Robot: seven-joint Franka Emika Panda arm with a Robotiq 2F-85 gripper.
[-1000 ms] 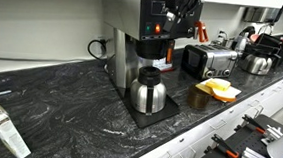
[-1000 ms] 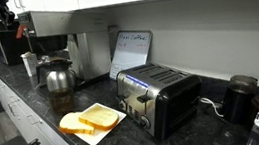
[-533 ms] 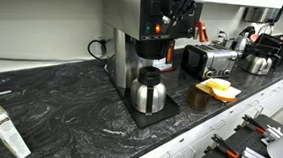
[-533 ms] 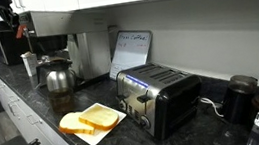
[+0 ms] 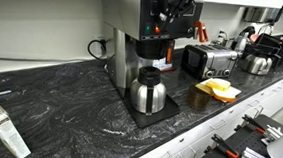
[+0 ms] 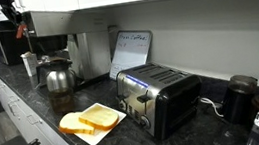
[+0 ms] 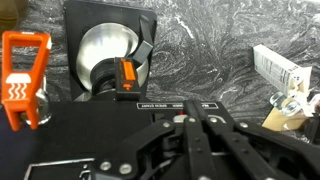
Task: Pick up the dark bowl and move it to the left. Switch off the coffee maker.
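The coffee maker (image 5: pixel 142 37) is a tall steel brewer with a black top panel, and it also shows at the far end of the counter in an exterior view (image 6: pixel 78 51). My gripper (image 5: pixel 167 15) hangs shut over its upper front, just above the orange-lit switch (image 5: pixel 157 30). In the wrist view the shut gripper (image 7: pixel 190 117) has its tips right at the red-lit switch (image 7: pixel 180 116); I cannot tell if they touch. The dark bowl (image 5: pixel 196 97) stands on the counter beside the white plate (image 5: pixel 219 90). Nothing is held.
A steel carafe (image 5: pixel 148 91) sits under the brewer. A chrome toaster (image 5: pixel 208 61) stands beyond the plate, with toast (image 6: pixel 92 119) in front of it. A white box (image 5: pixel 2 125) lies near the counter's front edge.
The shut gripper has drifted a little along the top of the coffee maker, toward the switch side. Nothing else has moved.
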